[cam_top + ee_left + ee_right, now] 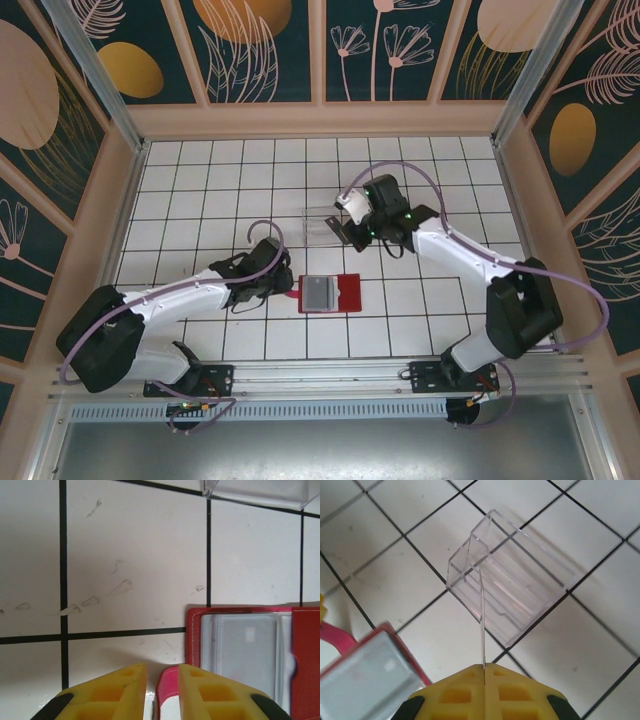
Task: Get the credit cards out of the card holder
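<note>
Low in the left wrist view, the left gripper brackets the red closing tab of the flat red folding card holder, which lies open at lower right on the white tiled table. Whether it clamps the tab is unclear. Farther back, the right gripper, pressed together, pinches a thin greyish credit card on edge over a clear plastic box.

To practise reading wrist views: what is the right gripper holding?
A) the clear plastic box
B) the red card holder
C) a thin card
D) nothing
C: the right gripper is shut on a thin card, seen edge-on by the clear box.
</note>
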Controlling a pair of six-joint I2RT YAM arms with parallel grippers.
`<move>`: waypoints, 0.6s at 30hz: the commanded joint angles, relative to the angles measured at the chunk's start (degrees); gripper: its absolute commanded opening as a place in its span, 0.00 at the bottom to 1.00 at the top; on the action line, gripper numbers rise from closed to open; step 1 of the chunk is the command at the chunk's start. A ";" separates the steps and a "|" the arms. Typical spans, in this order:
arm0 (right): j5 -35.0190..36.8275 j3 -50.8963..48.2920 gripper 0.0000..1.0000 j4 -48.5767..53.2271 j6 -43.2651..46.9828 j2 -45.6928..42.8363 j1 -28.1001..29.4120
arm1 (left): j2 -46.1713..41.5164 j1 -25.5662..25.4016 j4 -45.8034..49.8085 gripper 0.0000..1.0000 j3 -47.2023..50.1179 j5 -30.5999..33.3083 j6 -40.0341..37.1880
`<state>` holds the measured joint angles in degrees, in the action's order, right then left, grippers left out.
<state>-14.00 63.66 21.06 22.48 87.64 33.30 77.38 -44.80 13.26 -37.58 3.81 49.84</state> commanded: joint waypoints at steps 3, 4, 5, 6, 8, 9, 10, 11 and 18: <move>-1.27 12.66 0.00 11.91 21.67 7.88 -0.41 | -2.53 1.07 -1.04 0.25 2.37 -0.96 1.40; -1.38 14.82 0.00 13.30 23.38 9.21 -0.40 | -3.16 1.12 -0.80 0.25 2.59 -0.83 1.58; -1.36 16.72 0.00 14.72 25.12 10.76 -0.40 | -3.66 1.16 -0.61 0.25 2.81 -0.61 1.74; -1.50 18.40 0.00 15.93 26.59 11.91 -0.36 | -4.13 1.13 -0.56 0.25 2.98 -0.56 1.91; -1.90 21.68 0.00 18.32 29.68 14.52 -0.24 | -4.78 1.12 -0.36 0.26 3.22 -0.48 2.27; -1.91 22.87 0.00 19.30 30.87 15.69 -0.25 | -4.97 1.12 -0.25 0.26 3.30 -0.39 2.37; -2.12 24.25 0.00 20.67 32.15 16.93 -0.12 | -4.98 1.16 -0.08 0.26 3.38 -0.36 2.45; -2.32 25.40 0.00 21.64 33.09 17.95 -0.16 | -4.96 1.15 0.01 0.26 3.46 -0.27 2.50; -2.24 29.16 0.00 23.42 36.53 23.82 0.01 | -4.97 1.11 -0.07 0.26 3.72 -0.22 2.98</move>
<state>-15.11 90.43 40.86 55.37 109.69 33.30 73.01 -43.97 13.08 -34.52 3.51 51.79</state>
